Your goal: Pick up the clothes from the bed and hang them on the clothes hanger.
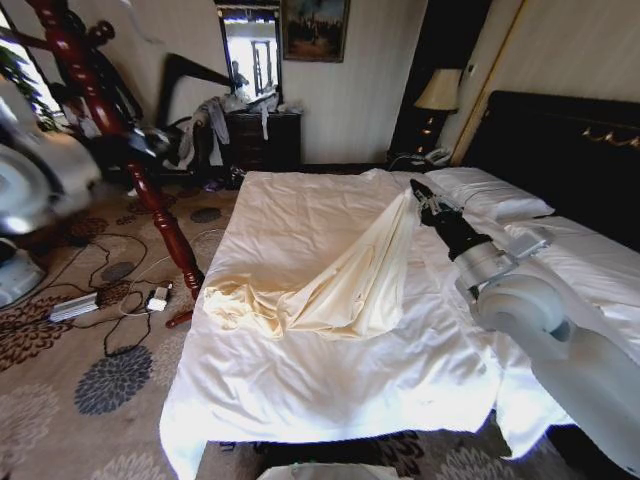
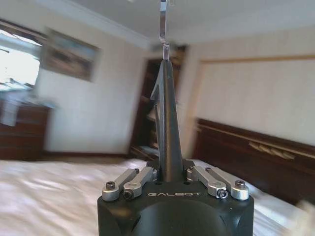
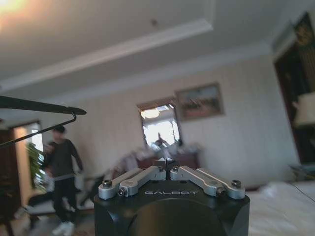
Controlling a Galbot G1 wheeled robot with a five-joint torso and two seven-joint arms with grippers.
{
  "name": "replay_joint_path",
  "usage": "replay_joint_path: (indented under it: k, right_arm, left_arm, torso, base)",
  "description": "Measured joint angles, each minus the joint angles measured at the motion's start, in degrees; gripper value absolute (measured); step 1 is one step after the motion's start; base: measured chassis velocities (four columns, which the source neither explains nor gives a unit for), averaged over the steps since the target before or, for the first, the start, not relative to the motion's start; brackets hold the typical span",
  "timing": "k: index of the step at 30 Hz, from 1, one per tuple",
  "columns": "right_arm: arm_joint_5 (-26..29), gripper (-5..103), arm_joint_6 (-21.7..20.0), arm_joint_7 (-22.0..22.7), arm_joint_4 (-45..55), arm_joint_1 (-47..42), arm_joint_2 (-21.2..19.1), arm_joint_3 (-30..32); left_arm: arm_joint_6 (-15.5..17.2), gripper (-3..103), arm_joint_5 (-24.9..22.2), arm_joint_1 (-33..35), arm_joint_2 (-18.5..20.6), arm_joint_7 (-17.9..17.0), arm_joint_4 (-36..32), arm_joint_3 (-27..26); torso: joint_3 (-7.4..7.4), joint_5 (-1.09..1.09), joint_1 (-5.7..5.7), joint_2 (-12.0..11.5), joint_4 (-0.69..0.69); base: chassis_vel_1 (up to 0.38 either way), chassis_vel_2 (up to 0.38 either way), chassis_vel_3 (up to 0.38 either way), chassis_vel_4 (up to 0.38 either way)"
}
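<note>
The pale cream clothes (image 1: 320,290) lie heaped on the white bed (image 1: 300,390). One fold is pulled up in a taut ridge to my right gripper (image 1: 418,192), which is shut on it above the bed near the pillows. In the right wrist view that gripper (image 3: 165,164) has its jaws together, and the fabric is hidden below it. My left gripper (image 2: 167,169) is shut on the dark clothes hanger (image 2: 167,123), whose silver hook (image 2: 164,22) points up. In the head view the hanger (image 1: 195,72) is raised left of the bed, beside the left gripper (image 1: 152,140).
A reddish-brown wooden coat stand (image 1: 150,190) leans at the bed's left. Cables and a power strip (image 1: 75,305) lie on the patterned carpet. A dark dresser (image 1: 262,135) with a grey clothing heap stands at the back wall. A lamp (image 1: 437,90) and black headboard (image 1: 570,150) are at the right.
</note>
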Motion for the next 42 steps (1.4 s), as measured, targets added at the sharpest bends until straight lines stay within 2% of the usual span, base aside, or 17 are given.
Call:
replay_joint_path:
  k: [2, 4, 8, 11, 14, 19, 27, 32, 36, 42]
  right_arm:
    - [0.5, 0, -1.1, 1.2, 0.2, 0.2, -0.1, 0.1]
    - [1.1, 0, -3.3, 4.0, 0.6, 0.5, -0.9, 0.6]
    - [1.1, 0, -3.9, 5.4, 0.8, 0.5, -1.8, 1.2]
    - [0.4, 0, -3.4, 5.6, 0.8, 1.2, -3.0, 2.1]
    - [-0.1, 0, -2.7, 5.4, 0.7, 1.8, -3.4, 2.4]
    - [-4.6, 0, 0.4, 3.0, -1.1, 3.8, -4.0, 3.5]
    - [-5.2, 0, 2.7, 2.4, -0.8, 4.1, -4.0, 4.0]
    - [-6.2, 0, 3.4, 1.2, -0.6, 3.8, -3.9, 4.0]
    - [-8.1, 0, 3.3, 1.2, -1.4, 3.2, -3.5, 3.2]
    - [-10.8, 0, 1.0, 4.8, -3.3, 3.1, -3.2, 2.7]
  left_arm:
    - [-0.1, 20, -0.1, 0.8, 0.0, 0.7, -1.1, 0.1]
    - [-0.1, 20, 0.1, 4.2, 0.0, 3.3, -5.4, 0.4]
    - [0.6, 20, 0.6, 6.9, 0.0, 4.9, -9.2, 0.4]
    - [2.1, 20, 0.7, 9.0, -0.1, 6.0, -14.5, 0.4]
    - [2.8, 20, 0.3, 9.1, -0.1, 6.4, -16.2, 0.4]
    - [6.0, 20, -1.0, 10.3, 0.5, 7.5, -20.5, 0.6]
    - [7.2, 20, 0.3, 13.8, 0.8, 7.8, -21.3, 1.2]
    - [7.3, 20, 0.7, 12.3, 0.5, 7.8, -20.1, 0.8]
    - [7.1, 20, -0.7, 10.2, 1.5, 7.8, -18.7, -1.4]
    - [7.0, 20, -1.0, 9.3, 3.6, 7.0, -20.2, -2.7]
  torso:
    - [0.0, -0.02, 0.0, 0.0, 0.01]
    - [0.0, -0.04, 0.0, 0.0, 0.02]
    - [0.0, -0.01, 0.0, 0.0, 0.0]
    - [0.0, -0.03, 0.0, 0.0, 0.01]
    - [0.0, -0.03, 0.0, 0.0, 0.01]
    - [0.0, -0.02, 0.0, 0.0, 0.01]
    - [0.01, -0.03, 0.01, 0.0, 0.01]
    - [0.01, -0.05, 0.01, 0.0, 0.0]
    - [0.01, -0.03, 0.01, 0.0, 0.0]
    - [0.0, -0.03, 0.01, 0.0, 0.01]
  base:
    - [0.0, 0.0, 0.0, 0.0]
    - [0.0, 0.0, 0.0, 0.0]
    - [0.0, 0.0, 0.0, 0.0]
    - [0.0, 0.0, 0.0, 0.0]
    - [0.0, 0.0, 0.0, 0.0]
    - [0.0, 0.0, 0.0, 0.0]
    - [0.0, 0.0, 0.0, 0.0]
    - [0.0, 0.0, 0.0, 0.0]
    - [0.0, 0.0, 0.0, 0.0]
    - [0.0, 0.0, 0.0, 0.0]
